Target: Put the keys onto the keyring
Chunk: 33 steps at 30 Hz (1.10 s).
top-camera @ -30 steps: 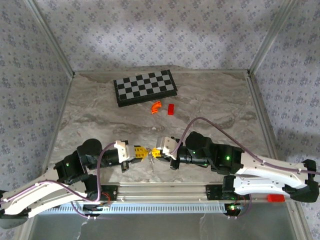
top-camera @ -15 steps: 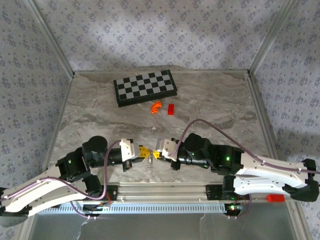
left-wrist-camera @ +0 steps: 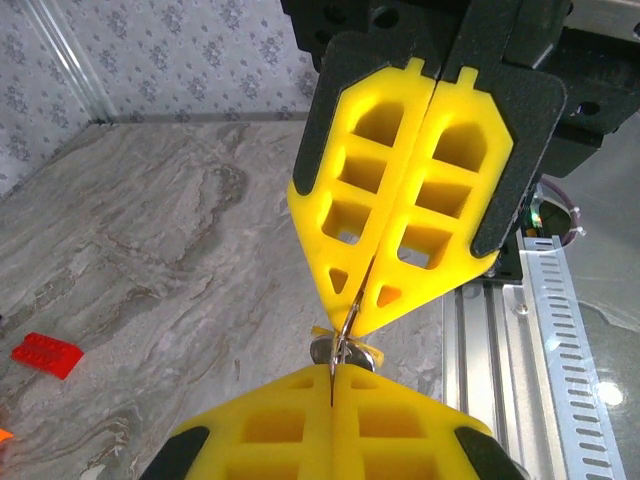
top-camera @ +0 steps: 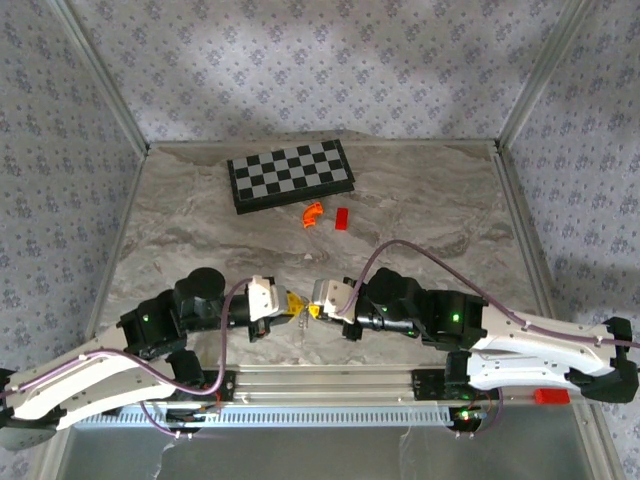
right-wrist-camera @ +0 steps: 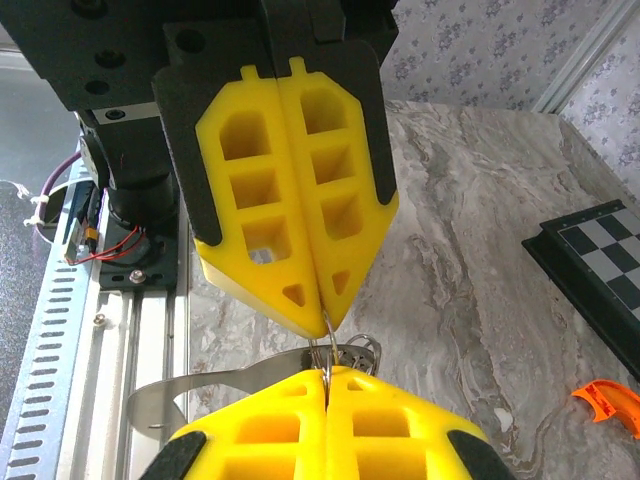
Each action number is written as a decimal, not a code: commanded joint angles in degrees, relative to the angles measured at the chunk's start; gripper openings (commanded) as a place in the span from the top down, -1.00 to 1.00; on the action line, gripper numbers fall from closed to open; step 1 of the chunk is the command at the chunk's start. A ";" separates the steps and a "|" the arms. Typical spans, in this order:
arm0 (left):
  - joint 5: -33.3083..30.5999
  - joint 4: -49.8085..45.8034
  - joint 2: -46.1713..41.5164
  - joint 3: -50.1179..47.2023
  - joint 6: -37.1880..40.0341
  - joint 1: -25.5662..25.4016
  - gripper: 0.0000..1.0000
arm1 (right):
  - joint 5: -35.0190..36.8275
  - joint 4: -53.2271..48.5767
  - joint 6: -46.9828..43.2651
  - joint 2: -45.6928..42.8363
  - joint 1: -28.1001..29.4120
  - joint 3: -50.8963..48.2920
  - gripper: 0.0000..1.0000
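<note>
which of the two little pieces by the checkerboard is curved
The orange piece, on the left, bends in an arc; the red block beside it is straight-sided.

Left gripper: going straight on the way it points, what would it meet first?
Almost at once the right gripper, whose shut fingertips face the left gripper nearly tip to tip. Between them sits the thin silvery ring both seem to pinch.

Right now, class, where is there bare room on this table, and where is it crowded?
Bare marble left of the checkerboard and right of the red block. Crowded at the near edge, where left gripper meets right gripper.
</note>
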 commanded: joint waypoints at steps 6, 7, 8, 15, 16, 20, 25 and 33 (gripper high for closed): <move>0.67 3.44 1.16 3.28 0.88 -0.34 1.00 | -1.56 1.69 -1.55 0.23 1.09 1.71 1.00; 0.78 3.59 1.15 3.20 0.82 -0.31 1.00 | -1.53 1.72 -1.79 0.26 1.17 1.60 1.00; 0.88 3.72 1.24 3.27 0.65 -0.31 1.00 | -1.22 1.67 -2.08 0.31 1.31 1.61 1.00; 1.74 4.48 1.59 3.16 -0.50 -0.31 1.00 | 2.24 1.20 -4.57 0.59 2.80 1.13 1.00; 1.75 4.44 1.60 3.05 -0.57 -0.31 1.00 | 3.01 1.29 -5.03 0.57 3.09 0.98 1.00; 1.75 5.07 1.57 2.76 -1.15 -0.27 1.00 | 6.86 2.03 -7.10 0.45 4.89 0.11 1.00; 2.21 6.41 1.82 2.31 -1.90 -0.30 1.00 | 11.59 3.60 -9.66 0.20 7.04 -1.43 1.00; 1.53 7.85 1.37 1.40 -2.95 -0.31 1.00 | 15.96 7.30 -12.24 -1.70 8.83 -4.92 1.00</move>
